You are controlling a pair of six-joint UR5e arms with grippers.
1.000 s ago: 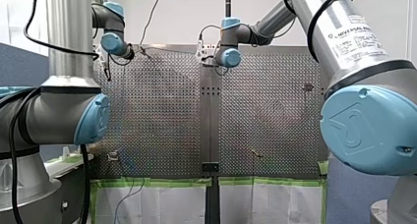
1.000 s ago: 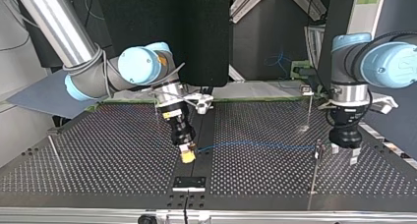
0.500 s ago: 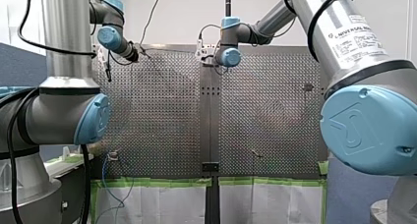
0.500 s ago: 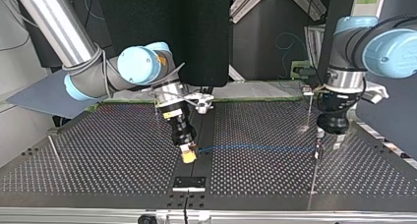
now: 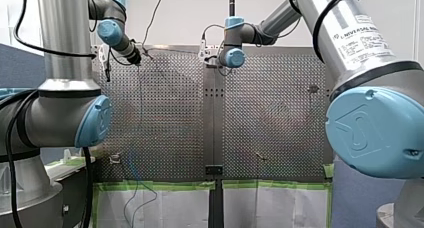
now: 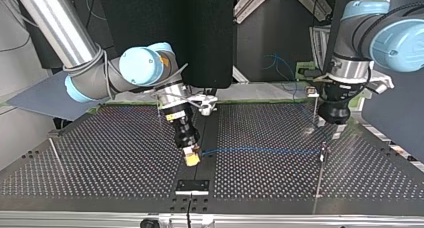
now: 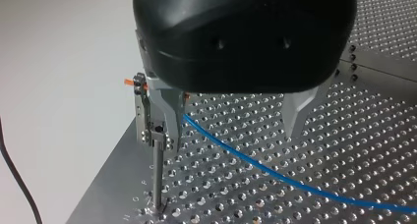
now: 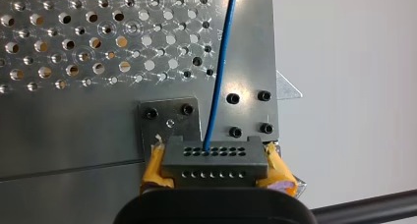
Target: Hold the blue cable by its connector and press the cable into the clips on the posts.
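One blue cable (image 8: 220, 81) leaves the single connector (image 8: 214, 155) and runs lengthwise straight ahead of my right gripper (image 8: 216, 169), which clamps the connector between yellow pads. My left gripper (image 7: 234, 138) stands open (the cable passes between its fingers, close to one), with one post (image 7: 157, 170) just beside it.

Thin blue cable (image 6: 260, 149) stretches straight from its dark grey connector (image 8: 214, 161) towards an upright post (image 7: 157, 170).
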